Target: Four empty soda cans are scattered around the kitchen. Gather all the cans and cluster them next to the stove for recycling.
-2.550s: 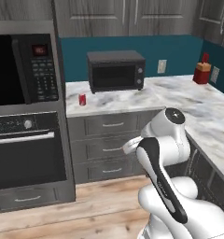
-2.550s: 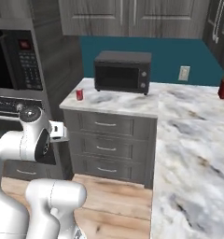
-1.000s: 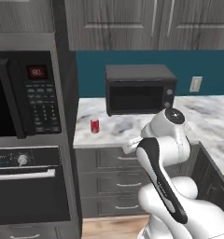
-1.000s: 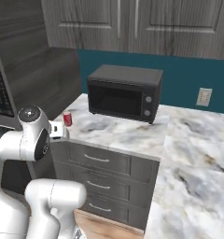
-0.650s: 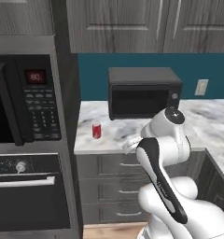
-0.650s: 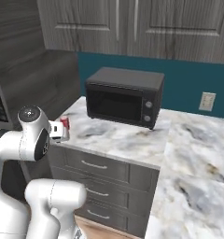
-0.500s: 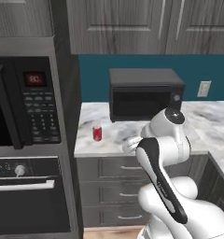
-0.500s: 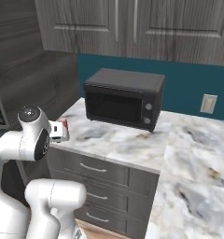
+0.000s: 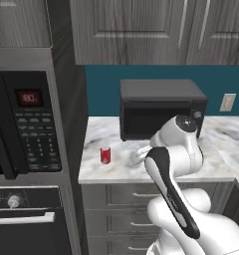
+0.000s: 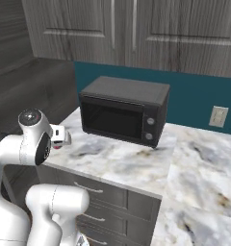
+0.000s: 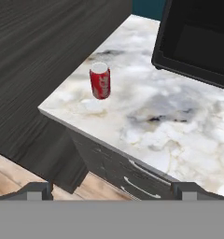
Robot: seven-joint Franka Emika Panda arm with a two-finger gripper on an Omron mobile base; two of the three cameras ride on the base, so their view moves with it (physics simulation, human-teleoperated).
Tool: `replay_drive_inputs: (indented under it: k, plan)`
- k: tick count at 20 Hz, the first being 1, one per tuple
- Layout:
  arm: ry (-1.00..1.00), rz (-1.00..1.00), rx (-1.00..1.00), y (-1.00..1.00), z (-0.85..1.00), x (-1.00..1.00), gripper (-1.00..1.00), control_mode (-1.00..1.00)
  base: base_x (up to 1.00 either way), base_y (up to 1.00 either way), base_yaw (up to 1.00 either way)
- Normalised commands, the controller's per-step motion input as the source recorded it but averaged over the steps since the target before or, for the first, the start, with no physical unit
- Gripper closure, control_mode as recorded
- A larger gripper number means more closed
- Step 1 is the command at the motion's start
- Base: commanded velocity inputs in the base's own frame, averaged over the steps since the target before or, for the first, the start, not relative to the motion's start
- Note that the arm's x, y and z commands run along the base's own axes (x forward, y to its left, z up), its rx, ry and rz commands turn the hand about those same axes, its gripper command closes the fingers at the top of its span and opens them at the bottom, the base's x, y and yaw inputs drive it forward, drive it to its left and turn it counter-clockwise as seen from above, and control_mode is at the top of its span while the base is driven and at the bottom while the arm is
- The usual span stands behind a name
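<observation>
Near the counter's [image 9: 156,172] left front corner stands one soda can [image 9: 105,155], upright, left of the black toaster oven [image 9: 161,107]. We have driven closer; the can looms larger than a moment ago. Our gripper [image 11: 112,189] hangs wide open, empty, short of the counter edge, so reaching comes next.

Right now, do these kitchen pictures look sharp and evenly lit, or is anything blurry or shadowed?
Hand view: soft, even light; the soda can casts only a faint shadow on the marble counter. Left base view: the can is small and slightly blurred. Right base view: the toaster oven door is dark, without glare.
</observation>
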Motion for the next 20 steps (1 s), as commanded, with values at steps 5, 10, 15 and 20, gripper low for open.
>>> replay_drive_inputs:
  k: [5, 10, 15, 20]
  plan:
    - [0.0, 0.0, 0.0, 0.0, 0.0, 0.0, -1.0, 1.0, 0.34, 0.0, 0.03]
    - [0.0, 0.0, 0.0, 0.0, 0.0, 0.0, -1.0, 1.0, 0.0, 0.0, 0.01]
    - [0.01, 0.0, 0.0, 0.0, 0.0, 0.0, -1.0, -1.0, -0.01, 0.0, 0.0]
    - [0.02, 0.06, 0.01, 0.06, 0.0, 0.0, -1.0, -1.0, 0.0, 0.0, 0.0]
